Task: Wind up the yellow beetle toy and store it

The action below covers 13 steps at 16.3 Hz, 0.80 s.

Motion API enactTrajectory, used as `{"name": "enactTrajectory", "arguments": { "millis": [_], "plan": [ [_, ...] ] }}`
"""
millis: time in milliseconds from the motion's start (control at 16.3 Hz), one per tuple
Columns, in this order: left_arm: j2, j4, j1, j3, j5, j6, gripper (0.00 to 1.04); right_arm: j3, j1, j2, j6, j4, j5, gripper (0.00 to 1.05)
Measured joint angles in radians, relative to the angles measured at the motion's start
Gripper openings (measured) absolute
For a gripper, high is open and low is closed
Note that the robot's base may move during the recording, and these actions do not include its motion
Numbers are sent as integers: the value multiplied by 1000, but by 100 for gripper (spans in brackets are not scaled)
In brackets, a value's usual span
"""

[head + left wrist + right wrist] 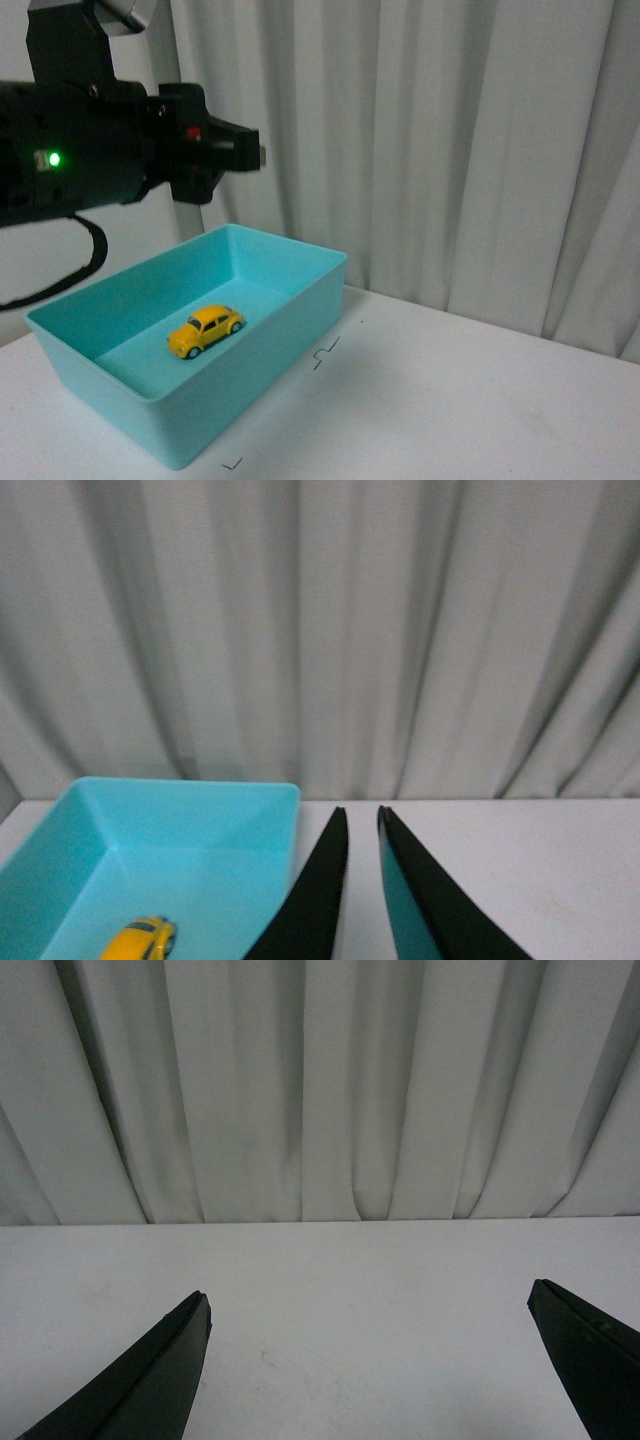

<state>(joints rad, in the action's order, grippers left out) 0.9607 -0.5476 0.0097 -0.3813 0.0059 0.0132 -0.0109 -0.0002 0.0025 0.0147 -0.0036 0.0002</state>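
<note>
A: Yellow beetle toy sits on its wheels inside the teal bin, well below the left gripper. Its jaws are nearly pressed together and empty.
B: Right gripper: jaws spread wide over the bench.
A: Toy judged light, rigid, glossy and slippery. Pinch across the doors; the bin walls crowd the approach.

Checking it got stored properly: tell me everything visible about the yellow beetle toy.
The yellow beetle toy is a small, glossy yellow car, rounded, with dark windows and pale-hubbed wheels. It stands upright on its wheels on the floor of the turquoise bin, near the middle, clear of the walls. Nothing else touches it.
</note>
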Motion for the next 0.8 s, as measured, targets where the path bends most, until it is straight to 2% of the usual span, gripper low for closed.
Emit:
{"name": "enactTrajectory", "arguments": {
  "millis": [62,369,800],
  "plan": [
    [-47,-19,-16,44,3,-6,1,0,0,0,0,0,0,98],
    [-211,-22,-10,210,-6,-8,2,0,0,0,0,0,0,98],
    [-391,60,-10,304,-6,-8,2,0,0,0,0,0,0,98]
  ]
}}
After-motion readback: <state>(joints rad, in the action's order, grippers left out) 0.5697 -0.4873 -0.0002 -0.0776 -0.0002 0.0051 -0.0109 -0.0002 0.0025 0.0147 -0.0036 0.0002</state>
